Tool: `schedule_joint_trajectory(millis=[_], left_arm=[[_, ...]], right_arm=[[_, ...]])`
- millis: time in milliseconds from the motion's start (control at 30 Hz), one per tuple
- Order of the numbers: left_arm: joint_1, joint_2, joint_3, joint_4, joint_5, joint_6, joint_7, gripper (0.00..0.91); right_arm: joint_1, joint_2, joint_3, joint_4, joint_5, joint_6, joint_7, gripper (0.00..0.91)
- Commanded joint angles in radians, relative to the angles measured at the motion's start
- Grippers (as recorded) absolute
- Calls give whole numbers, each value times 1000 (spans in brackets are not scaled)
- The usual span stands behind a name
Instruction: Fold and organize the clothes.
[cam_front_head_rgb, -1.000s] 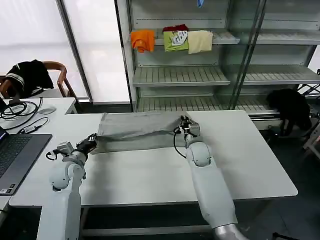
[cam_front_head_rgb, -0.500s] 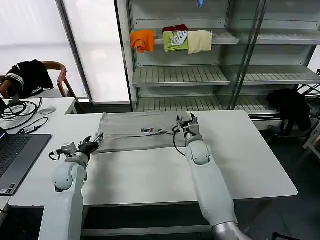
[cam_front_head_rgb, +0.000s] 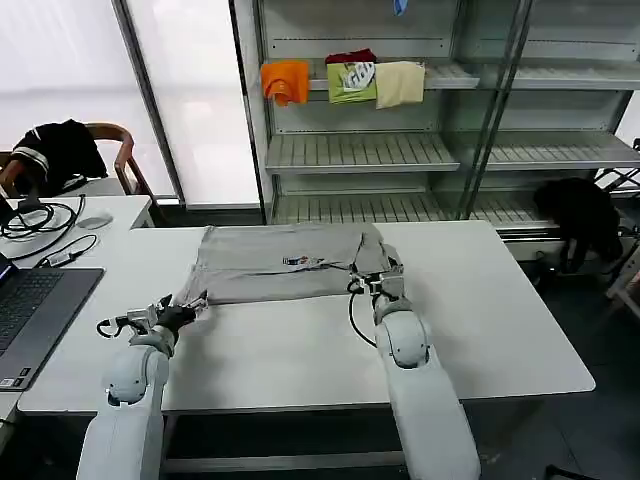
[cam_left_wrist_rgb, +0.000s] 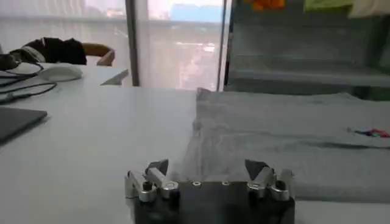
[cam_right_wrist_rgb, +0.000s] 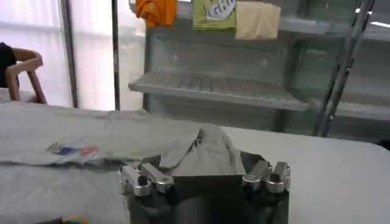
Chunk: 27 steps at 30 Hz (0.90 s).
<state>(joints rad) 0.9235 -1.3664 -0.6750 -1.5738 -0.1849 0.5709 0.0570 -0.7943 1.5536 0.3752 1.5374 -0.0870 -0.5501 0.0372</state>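
1. The grey T-shirt (cam_front_head_rgb: 285, 265) lies flat across the far half of the white bench (cam_front_head_rgb: 480, 330), folded into a long band; its small multicoloured chest print (cam_front_head_rgb: 297, 262) faces up near the middle.

2. The left hand (cam_front_head_rgb: 188, 306) sits low on the bench at the shirt's near left corner. In the left wrist view its fingers (cam_left_wrist_rgb: 157, 171) stand wide apart with the cloth edge lying between and ahead of them; nothing appears pinched.

3. The right hand (cam_front_head_rgb: 378, 283) sits at the shirt's near right corner. In the right wrist view the right hand (cam_right_wrist_rgb: 204, 172) has its fingers spread wide, and a rumpled fold of the T-shirt (cam_right_wrist_rgb: 201, 149) rises just beyond them; whether any cloth touches a fingertip is hard to tell from this angle.

4. Step in hand, as judged: one lengthwise fold is laid down and both hands stand free of the cloth at its two near corners.

5. Next move, as judged: a fresh hold on the band, with both hands at its two near corners, probably to fold the near edge toward the far side. The raised wrinkle at the right corner calls for smoothing or a clean pinch of both layers, otherwise the fold may come out skewed.

6. Orange, green and cream folded garments (cam_front_head_rgb: 345, 80) rest on an upper shelf (cam_front_head_rgb: 450, 72) behind the bench.
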Motion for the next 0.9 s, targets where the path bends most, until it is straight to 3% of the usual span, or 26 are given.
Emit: schedule_joint_trajectory(millis=[33, 67, 100, 133, 167, 500, 733, 900], left_arm=[[30, -3, 1, -25, 42, 7, 5, 20], [31, -3, 2, -26, 45, 8, 7, 20], [31, -4, 3, -26, 47, 8, 6, 20], [32, -4, 3, -26, 49, 8, 7, 20], [32, -4, 3, -26, 49, 8, 9, 20], [29, -5, 8, -21, 56, 7, 12, 0], [26, 1, 11, -23, 65, 7, 28, 0], [28, 3, 12, -22, 67, 6, 38, 0]], right_arm=[[-64, -72, 14, 49, -5, -33, -3, 907], [-68, -73, 19, 45, -5, -33, -5, 907], [-72, -73, 21, 42, -4, -32, -8, 665], [-75, -75, 22, 40, 0, -32, -10, 222], [-78, -77, 21, 39, 3, -32, -12, 10], [-82, -79, 11, 41, 53, -31, -36, 0], [-84, -84, 7, 56, 186, -33, -25, 0], [-86, -101, -4, 64, 336, -33, 19, 0]])
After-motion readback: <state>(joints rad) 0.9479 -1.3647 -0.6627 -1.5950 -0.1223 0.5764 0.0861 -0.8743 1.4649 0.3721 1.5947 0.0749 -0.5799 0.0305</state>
